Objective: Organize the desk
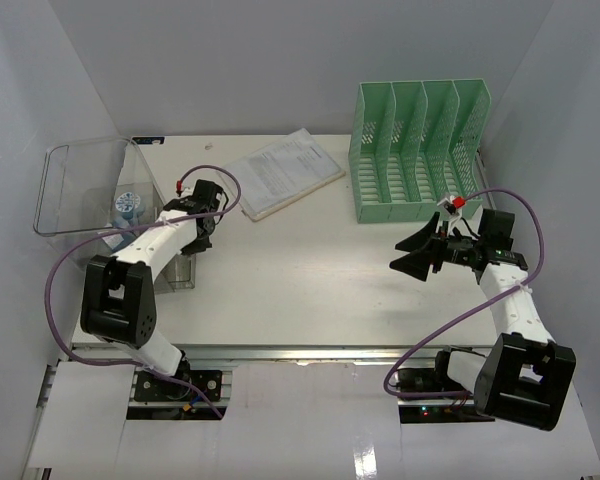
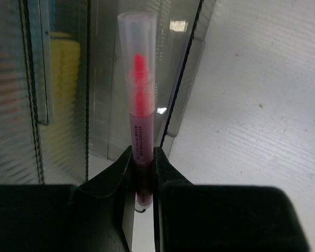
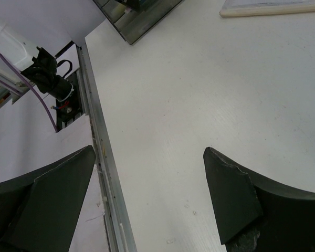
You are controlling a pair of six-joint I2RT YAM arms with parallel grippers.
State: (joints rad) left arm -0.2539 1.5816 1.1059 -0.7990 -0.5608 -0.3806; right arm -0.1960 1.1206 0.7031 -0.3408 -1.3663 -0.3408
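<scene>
Two grippers, two stories, as we read it. The left gripper is pinched tight on a pink highlighter. It grips low on the barrel, with the clear-capped end poking out ahead, just beside the wall of the clear bin. We can't tell if it's touching. The right gripper is spread wide with nothing between the jaws, hovering over bare desk in front of the green file rack.
— rigwatcher

Agreed. The desk is the big white top under everything, running from the metal rail by the arm bases to the back wall. It's rigid and surely heavy, so we reckon nobody takes hold of it; we only handle what sits on it. The highlighter looks light, stiff and smooth, so probably a bit slippery. We'd have grabbed nearer mid-barrel so it can't pivot.
— benchmate

Fair. The papers lying flat at the back worry us more. They're thin and likely floppy, with nothing to pinch from above. We'd guess an edge grab, maybe after sliding them.
— rigwatcher
</scene>
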